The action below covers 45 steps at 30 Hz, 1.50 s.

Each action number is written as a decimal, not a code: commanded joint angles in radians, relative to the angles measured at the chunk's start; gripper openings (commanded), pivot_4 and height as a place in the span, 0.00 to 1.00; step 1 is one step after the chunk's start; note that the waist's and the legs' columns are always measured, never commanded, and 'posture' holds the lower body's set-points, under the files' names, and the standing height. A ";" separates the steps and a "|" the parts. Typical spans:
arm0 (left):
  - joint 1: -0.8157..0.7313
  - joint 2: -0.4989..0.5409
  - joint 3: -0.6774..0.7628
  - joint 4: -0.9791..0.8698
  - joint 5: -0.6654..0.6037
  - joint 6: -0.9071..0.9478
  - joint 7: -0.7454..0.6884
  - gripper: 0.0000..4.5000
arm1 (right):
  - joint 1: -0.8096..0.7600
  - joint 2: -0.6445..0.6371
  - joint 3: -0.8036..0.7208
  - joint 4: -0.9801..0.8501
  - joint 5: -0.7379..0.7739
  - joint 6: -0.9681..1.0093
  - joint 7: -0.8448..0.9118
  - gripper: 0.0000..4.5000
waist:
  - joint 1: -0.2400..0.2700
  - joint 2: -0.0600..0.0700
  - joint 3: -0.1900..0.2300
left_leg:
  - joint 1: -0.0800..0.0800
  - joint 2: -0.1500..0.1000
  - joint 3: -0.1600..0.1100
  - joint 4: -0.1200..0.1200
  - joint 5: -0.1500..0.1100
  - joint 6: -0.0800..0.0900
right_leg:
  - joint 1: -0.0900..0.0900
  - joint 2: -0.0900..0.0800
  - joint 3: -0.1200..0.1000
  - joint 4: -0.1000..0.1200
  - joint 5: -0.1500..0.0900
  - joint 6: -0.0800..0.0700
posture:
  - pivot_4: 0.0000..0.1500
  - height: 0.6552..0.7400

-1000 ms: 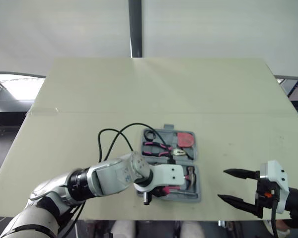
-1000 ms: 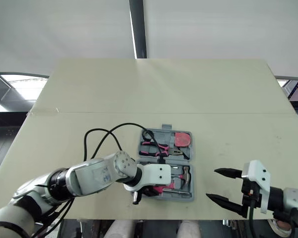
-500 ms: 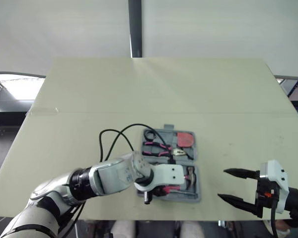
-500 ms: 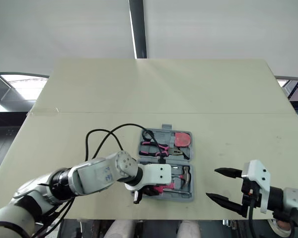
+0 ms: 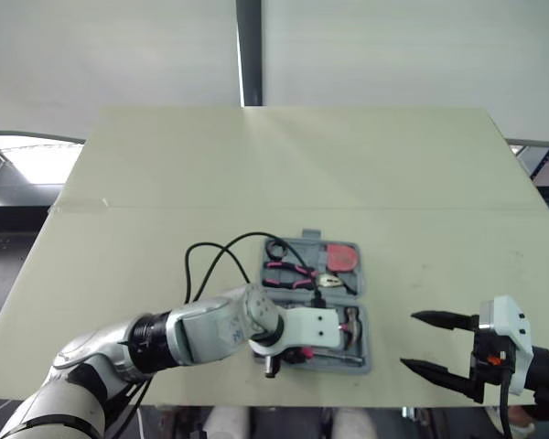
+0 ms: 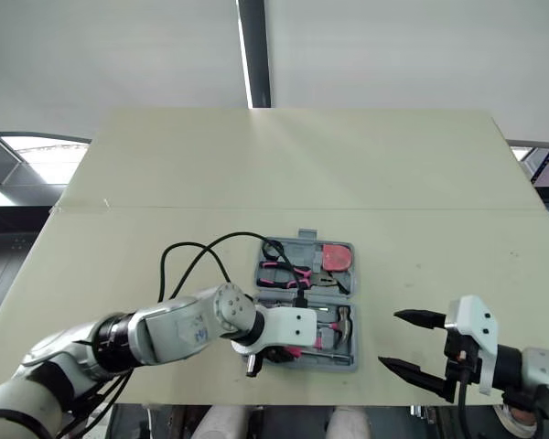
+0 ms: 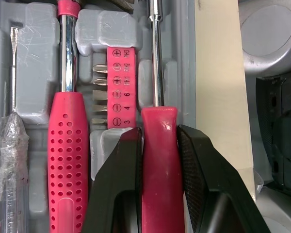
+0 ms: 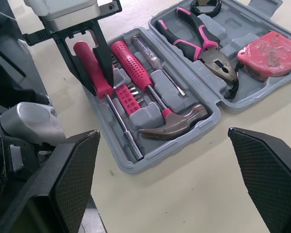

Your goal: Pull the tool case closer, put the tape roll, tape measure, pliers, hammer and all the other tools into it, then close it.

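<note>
The grey tool case (image 5: 360, 322) lies open near the table's front edge. Its far half holds a black tape roll (image 5: 275, 249), pink-handled pliers (image 5: 288, 272) and a red tape measure (image 5: 342, 257). In the near half lie a hammer (image 8: 177, 124) with a perforated pink handle (image 7: 65, 145), a thin screwdriver (image 7: 12, 145) and a bit strip (image 7: 121, 87). My left gripper (image 7: 158, 133) is shut on a red-handled screwdriver (image 7: 158, 160), whose shaft runs along the case's outermost groove. My right gripper (image 5: 410, 340) hangs open to the right of the case, holding nothing.
A black cable (image 5: 210, 261) loops from my left arm over the table to the case's far left corner. The table's front edge (image 5: 384, 377) runs just below the case and both grippers. Bare tabletop (image 5: 284, 165) stretches beyond the case.
My left forearm has shifted slightly and the cable loop moved with it. The left gripper stays at the case's near half. The right gripper has not moved.
</note>
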 commanded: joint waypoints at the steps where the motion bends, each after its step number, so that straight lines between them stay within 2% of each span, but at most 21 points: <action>1: 0.013 0.001 -0.013 -0.014 0.018 -0.023 -0.004 0.13 | 0.015 0.007 -0.046 -0.031 0.023 -0.001 -0.001 1.00 | 0.000 0.000 0.000 | 0.000 0.000 0.000 0.000 0.000 0.000 | 0.000 0.000 0.000 0.000 0.000 0.000 | 1.00 0.97; 8: 0.015 -0.005 -0.014 -0.011 0.023 -0.033 -0.016 0.13 | 0.026 0.008 -0.053 -0.034 0.025 0.000 0.002 1.00 | 0.001 0.000 0.000 | 0.000 0.000 0.000 0.000 0.000 0.000 | 0.000 0.000 0.000 0.000 0.000 0.000 | 1.00 0.97; 10: 0.018 -0.004 -0.006 -0.012 0.012 -0.028 -0.030 0.36 | 0.028 0.011 -0.053 -0.035 0.025 0.000 0.001 1.00 | 0.001 0.000 0.000 | 0.000 0.000 0.000 0.000 0.000 0.000 | 0.000 0.000 0.000 0.000 0.000 0.000 | 1.00 0.97; 12: 0.022 -0.002 0.007 -0.019 0.007 -0.019 -0.032 0.52 | 0.030 0.013 -0.052 -0.035 0.024 -0.002 0.001 1.00 | 0.001 0.000 0.000 | 0.000 0.000 0.000 0.000 0.000 0.000 | 0.000 0.000 0.000 0.000 0.000 0.000 | 1.00 0.97; 15: 0.036 0.000 0.055 -0.042 0.000 0.014 -0.018 0.86 | 0.029 0.016 -0.049 -0.036 0.024 -0.002 0.000 1.00 | 0.002 0.000 0.000 | 0.000 0.000 0.000 0.001 0.000 0.000 | 0.000 0.000 0.000 0.001 0.000 0.000 | 1.00 0.97; 19: 0.063 0.004 0.160 -0.097 -0.022 0.050 -0.003 0.86 | 0.021 0.020 -0.040 -0.033 0.022 -0.005 0.002 1.00 | -0.001 0.000 0.000 | 0.000 0.000 0.000 0.001 0.000 0.000 | 0.000 0.000 0.000 0.002 0.000 0.000 | 1.00 0.97; 22: 0.120 -0.004 0.239 -0.133 -0.023 0.030 0.029 0.64 | 0.013 0.022 -0.033 -0.027 0.018 -0.011 0.005 1.00 | -0.003 0.000 0.000 | 0.000 0.000 0.000 0.001 0.000 0.000 | 0.000 0.000 0.000 0.001 0.000 0.000 | 1.00 0.97; 27: 0.309 -0.021 0.409 -0.166 -0.052 -0.144 0.033 0.07 | -0.015 0.016 -0.024 -0.012 0.019 -0.007 0.012 1.00 | -0.005 0.000 0.000 | 0.000 0.000 0.000 0.001 0.000 0.000 | 0.000 0.000 0.001 0.002 0.000 0.000 | 1.00 0.97; 28: 0.342 -0.002 0.420 -0.163 -0.043 -0.187 0.029 0.03 | -0.020 0.014 -0.023 -0.010 0.017 -0.007 0.014 1.00 | -0.005 0.000 0.000 | 0.001 0.000 0.000 0.001 0.000 0.000 | 0.000 0.000 0.001 0.002 0.000 0.000 | 1.00 0.97; 29: 0.377 0.030 0.421 -0.156 -0.019 -0.258 0.019 0.03 | -0.026 0.013 -0.023 -0.008 0.018 -0.005 0.014 1.00 | -0.003 0.000 0.000 | 0.001 0.000 0.000 0.001 0.000 0.000 | 0.000 0.000 0.001 0.002 0.000 0.000 | 1.00 0.97; 36: 0.606 0.085 0.470 -0.023 0.052 -0.677 -0.038 0.03 | -0.061 0.005 -0.019 0.010 0.017 0.004 0.015 1.00 | -0.004 0.001 -0.001 | 0.001 0.000 0.000 0.001 0.000 0.000 | 0.000 0.000 0.001 0.002 0.000 0.000 | 1.00 0.97; 45: 0.641 0.036 0.419 0.111 0.155 -0.844 -0.071 0.03 | -0.066 0.003 -0.024 0.012 0.011 0.008 0.009 1.00 | -0.003 0.002 -0.001 | 0.001 0.000 0.000 0.000 0.000 0.000 | 0.000 0.000 0.001 0.002 0.000 0.000 | 1.00 0.97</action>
